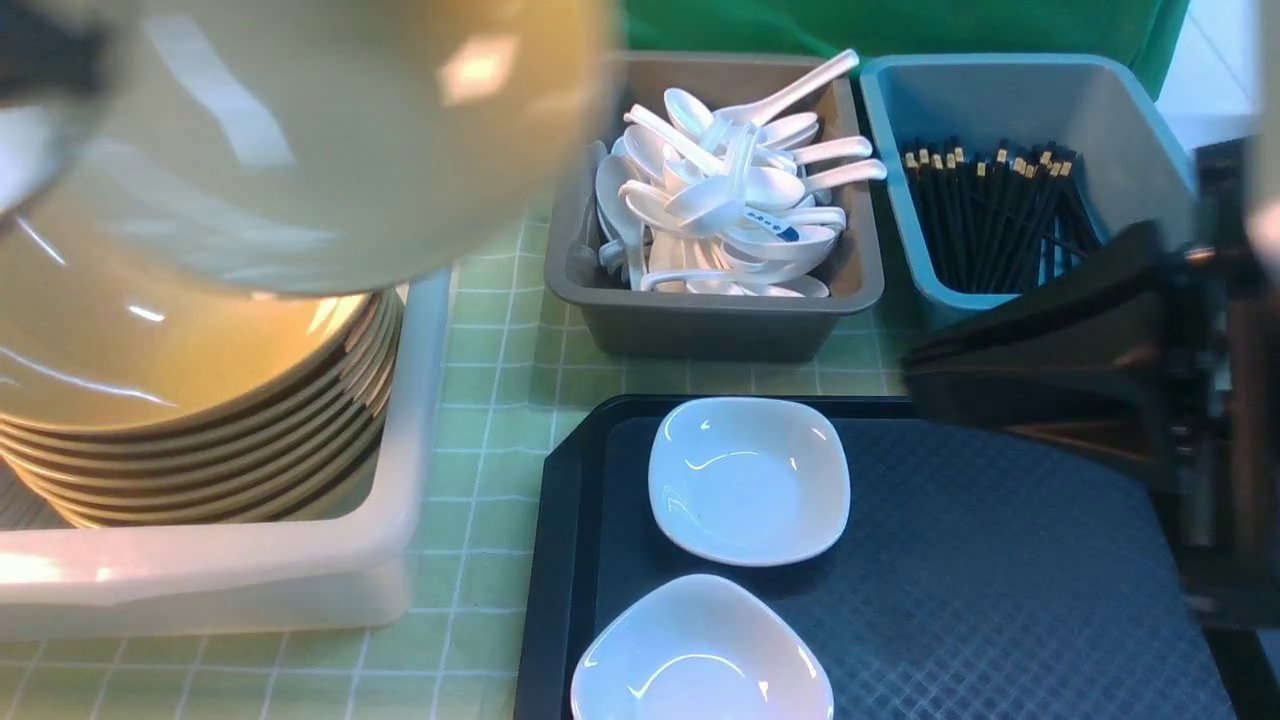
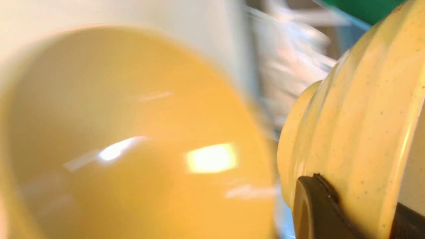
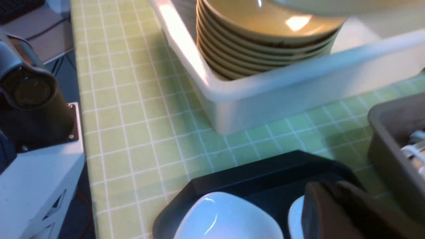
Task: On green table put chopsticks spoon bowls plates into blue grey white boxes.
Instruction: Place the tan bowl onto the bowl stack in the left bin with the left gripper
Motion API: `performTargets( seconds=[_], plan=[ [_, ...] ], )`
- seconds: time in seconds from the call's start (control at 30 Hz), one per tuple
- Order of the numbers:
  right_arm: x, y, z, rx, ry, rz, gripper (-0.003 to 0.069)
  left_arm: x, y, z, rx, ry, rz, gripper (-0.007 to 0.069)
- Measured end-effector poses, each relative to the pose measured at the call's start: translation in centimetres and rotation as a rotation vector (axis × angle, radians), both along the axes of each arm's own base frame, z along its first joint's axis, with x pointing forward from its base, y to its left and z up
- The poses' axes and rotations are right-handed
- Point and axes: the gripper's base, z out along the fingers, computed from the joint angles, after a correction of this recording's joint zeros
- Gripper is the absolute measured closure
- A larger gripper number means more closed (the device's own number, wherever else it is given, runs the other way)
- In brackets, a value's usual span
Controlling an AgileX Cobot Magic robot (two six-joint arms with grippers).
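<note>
My left gripper [image 2: 362, 205] is shut on the rim of a tan bowl [image 1: 330, 140], held tilted above the stack of bowls [image 1: 200, 400] in the white box [image 1: 400, 500]. One dark finger [image 2: 315, 202] presses on the bowl's outer wall [image 2: 358, 116]. Spoons [image 1: 720, 200] fill the grey box [image 1: 700, 320], and chopsticks [image 1: 990, 220] lie in the blue box [image 1: 1000, 90]. Two white plates [image 1: 748, 480] [image 1: 700, 650] rest on the black tray. My right gripper [image 1: 920, 375] hovers shut and empty over the tray's far right side, near the far plate [image 3: 295, 215].
The black textured tray [image 1: 1000, 560] lies on the green table [image 1: 490, 380] in front of the grey and blue boxes. A strip of green table runs between the white box and the tray. The left arm's base [image 3: 30, 99] stands at the table's edge.
</note>
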Motion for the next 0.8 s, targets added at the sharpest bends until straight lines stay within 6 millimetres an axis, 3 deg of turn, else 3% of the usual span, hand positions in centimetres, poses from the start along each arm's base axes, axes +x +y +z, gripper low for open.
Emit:
performTargets(
  seconds=[0.03, 0.17, 0.33, 0.5, 0.63, 0.8],
  plan=[
    [0.3, 0.1, -0.2, -0.003, 0.012, 0.000, 0.0612, -1.3, 1.4, -0.3, 0.012, 0.011, 0.080, 0.0608],
    [0.8, 0.5, -0.7, -0.009, 0.035, 0.001, 0.0612, -2.9, 3.7, -2.2, 0.017, 0.064, 0.217, 0.0608],
    [0.9, 0.6, -0.7, 0.003, 0.048, 0.002, 0.0612, -1.5, 4.6, -5.5, -0.035, 0.104, 0.287, 0.0608],
    [0.8, 0.6, -0.7, 0.008, 0.053, 0.003, 0.0612, -0.6, 4.4, -6.7, -0.066, 0.164, 0.299, 0.0601],
    [0.5, 0.6, -0.9, -0.005, 0.075, 0.030, 0.0612, -0.2, 4.2, -7.0, -0.046, 0.195, 0.330, 0.0515],
    [0.4, 0.7, -0.9, -0.012, 0.086, 0.043, 0.0612, 0.1, 3.4, -6.8, -0.023, 0.220, 0.351, 0.0298]
  ],
)
